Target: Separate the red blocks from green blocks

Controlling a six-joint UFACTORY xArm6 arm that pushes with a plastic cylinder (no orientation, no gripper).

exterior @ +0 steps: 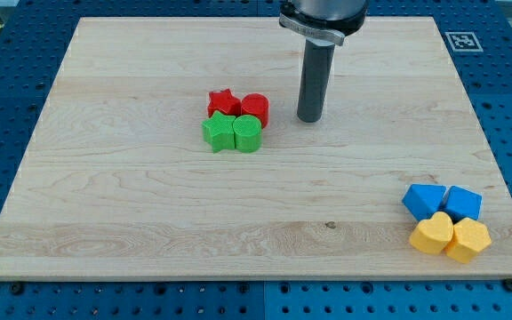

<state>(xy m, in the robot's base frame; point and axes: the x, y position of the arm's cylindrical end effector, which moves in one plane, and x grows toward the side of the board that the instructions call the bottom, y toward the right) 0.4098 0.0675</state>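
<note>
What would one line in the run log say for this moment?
my tip: right of red cylinder, apart | red star, green star, green cylinder: clustered, touching | separation: not yet done

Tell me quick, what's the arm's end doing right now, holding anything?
My tip: a bare rod, nothing held, standing just to the view's right of the red cylinder, not touching it.

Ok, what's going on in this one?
A rod arm is working on a wooden board. My tip sits just to the view's right of a tight cluster, apart from it: red star and red block at the back, green star and green block in front. Reds and greens are not yet separated. Blue and yellow blocks sit at bottom right.
</note>
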